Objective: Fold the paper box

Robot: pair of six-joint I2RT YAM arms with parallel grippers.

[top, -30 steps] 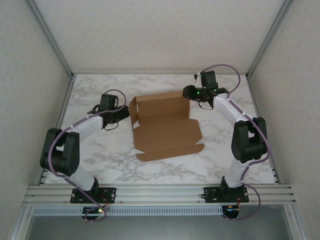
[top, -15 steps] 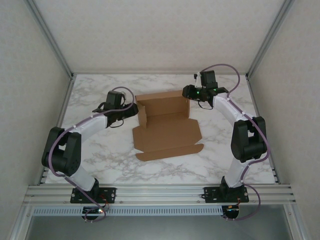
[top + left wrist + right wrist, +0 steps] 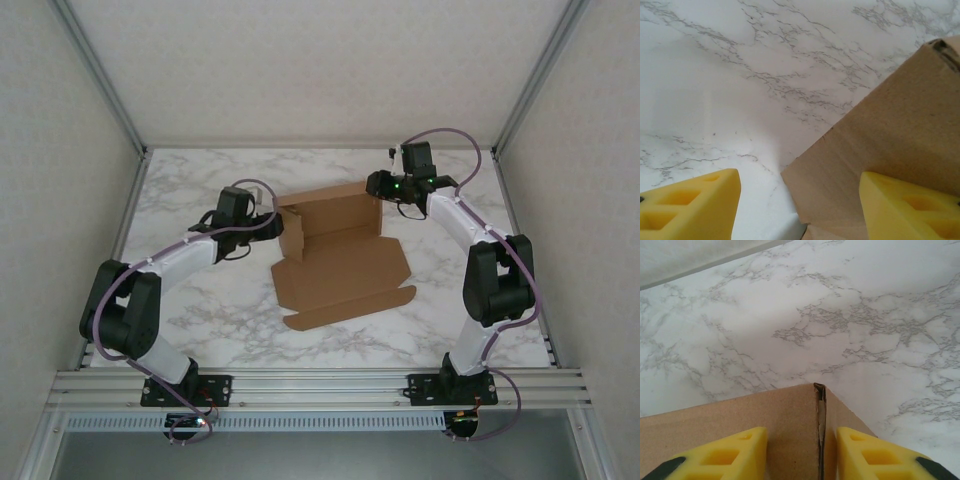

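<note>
One paper box [image 3: 345, 270], one table [image 3: 185, 190], two hands (left hand [image 3: 272, 222], right hand [image 3: 378, 187]).

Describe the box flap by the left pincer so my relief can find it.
On the marble table, find the brown box. The flap is the short upright wall at its far-left corner, beside the left pincer; the near flaps lie flat.

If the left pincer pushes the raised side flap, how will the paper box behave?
Probably light: the paper box is thin cardboard on a smooth marble table, so it may slide rather than fold. The flaps likely hinge at creases; one stands upright by the left pincer. The right pincer straddling the far corner may brace it.
</note>
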